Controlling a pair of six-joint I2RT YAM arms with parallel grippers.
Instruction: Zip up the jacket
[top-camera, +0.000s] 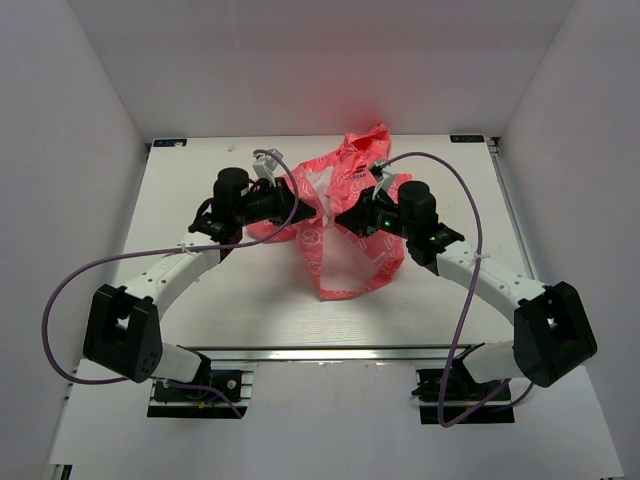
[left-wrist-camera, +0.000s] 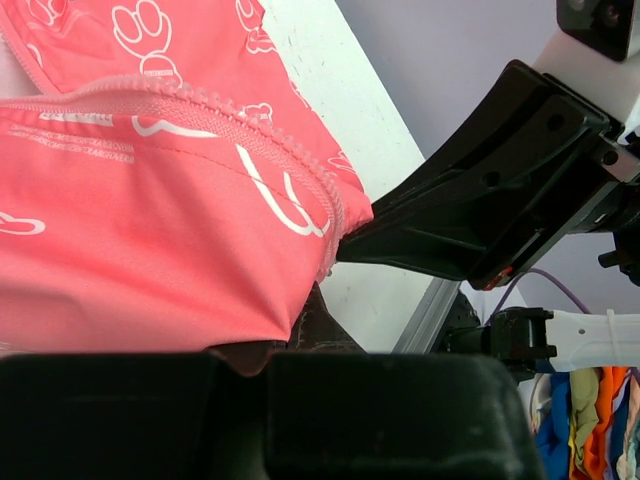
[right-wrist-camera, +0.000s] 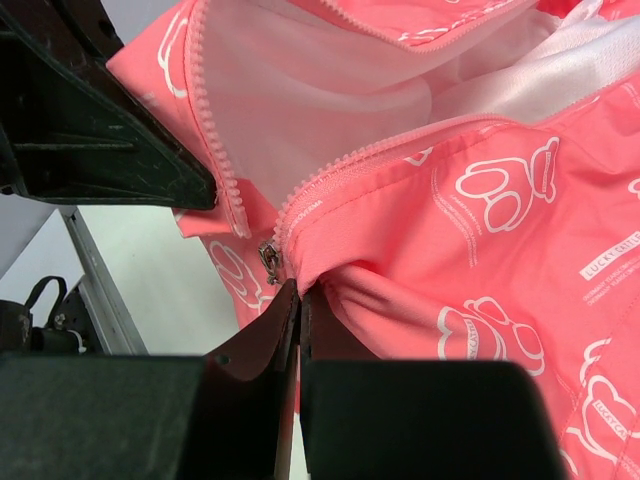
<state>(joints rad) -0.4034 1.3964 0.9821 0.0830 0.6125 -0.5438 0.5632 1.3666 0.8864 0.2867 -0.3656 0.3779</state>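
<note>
The jacket (top-camera: 350, 165) is coral pink with white paw prints (right-wrist-camera: 505, 185) and a white lining (right-wrist-camera: 300, 90). It lies crumpled at the middle of the table (top-camera: 250, 300), toward the far side. Its front is open, and the zipper pull (right-wrist-camera: 268, 262) sits at the low end of one row of teeth. Purple cables (top-camera: 470, 250) loop over both arms. The left gripper (top-camera: 305, 210) and right gripper (top-camera: 342, 218) meet over the jacket, each with its jaws pinched together on a fold of it. The right one grips just beside the pull.
</note>
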